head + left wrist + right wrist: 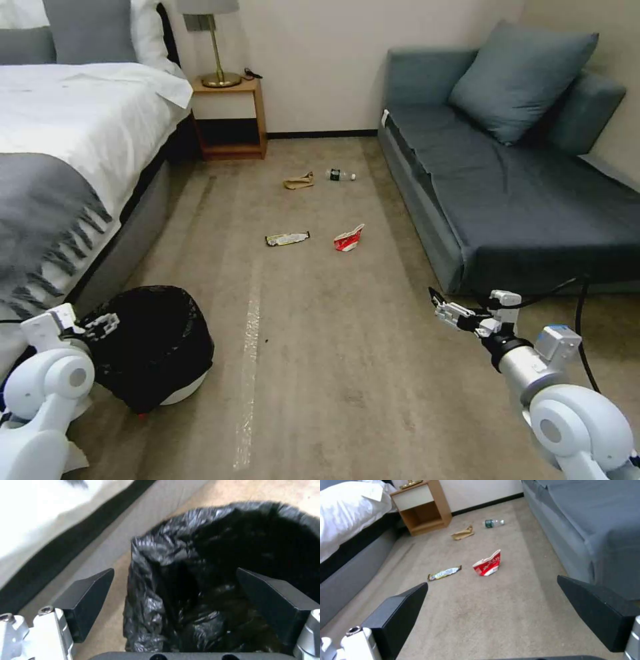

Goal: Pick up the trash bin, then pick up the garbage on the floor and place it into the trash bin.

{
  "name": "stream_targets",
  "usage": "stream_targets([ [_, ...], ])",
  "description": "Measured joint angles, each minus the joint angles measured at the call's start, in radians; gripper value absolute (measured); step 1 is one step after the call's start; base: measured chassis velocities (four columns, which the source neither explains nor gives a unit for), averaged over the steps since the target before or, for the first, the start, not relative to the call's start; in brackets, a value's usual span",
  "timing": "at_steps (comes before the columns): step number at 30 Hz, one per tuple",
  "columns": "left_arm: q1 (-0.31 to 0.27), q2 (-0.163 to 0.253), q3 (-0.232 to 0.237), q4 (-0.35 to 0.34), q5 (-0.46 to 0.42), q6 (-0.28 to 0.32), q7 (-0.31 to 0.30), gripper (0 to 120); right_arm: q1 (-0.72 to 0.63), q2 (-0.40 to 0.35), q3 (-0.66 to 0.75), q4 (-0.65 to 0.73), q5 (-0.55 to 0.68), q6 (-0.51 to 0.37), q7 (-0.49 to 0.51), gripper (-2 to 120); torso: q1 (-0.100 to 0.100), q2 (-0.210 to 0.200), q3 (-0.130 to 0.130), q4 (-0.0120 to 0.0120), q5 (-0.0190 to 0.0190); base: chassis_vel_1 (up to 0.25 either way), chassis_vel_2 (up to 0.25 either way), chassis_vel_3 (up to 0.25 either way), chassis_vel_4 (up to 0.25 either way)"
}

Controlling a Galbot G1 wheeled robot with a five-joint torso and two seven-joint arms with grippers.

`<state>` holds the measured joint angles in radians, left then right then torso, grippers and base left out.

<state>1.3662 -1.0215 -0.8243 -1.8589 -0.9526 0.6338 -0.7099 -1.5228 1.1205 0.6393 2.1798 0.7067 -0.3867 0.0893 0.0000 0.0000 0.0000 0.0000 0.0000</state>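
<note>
The left arm is low on the robot's left side, with its elbow bent. The left claw point(175, 597) has its two dark fingers point(87, 597) wide apart. The right arm reaches forward on the right side. The right claw point(493, 610) is held above the ground, its fingers point(600, 610) also spread wide and gripping nothing.

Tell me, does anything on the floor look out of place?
Yes. Four bits of litter lie loose on the carpet: carton, wrapper, paper, bottle. The bin stands beside the bed.
</note>
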Motion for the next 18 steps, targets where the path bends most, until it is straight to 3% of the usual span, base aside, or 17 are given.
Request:
stream_targets([
  [8,-0.021,-0.017,0.011,0.06,0.005,0.006,-0.016,93,0.006,-0.003,-0.005,-0.005,-0.003,0.005,-0.003,100,0.0,0.0,0.0,0.0,0.0,0.0,0.0,0.0,0.0],
  [18,-0.033,-0.045,0.018,0.085,0.007,-0.008,-0.015,94,-0.004,-0.013,0.006,0.023,0.006,0.011,-0.005,100,0.0,0.0,0.0,-0.0001,0.0,0.0,0.0,0.0,0.0],
])
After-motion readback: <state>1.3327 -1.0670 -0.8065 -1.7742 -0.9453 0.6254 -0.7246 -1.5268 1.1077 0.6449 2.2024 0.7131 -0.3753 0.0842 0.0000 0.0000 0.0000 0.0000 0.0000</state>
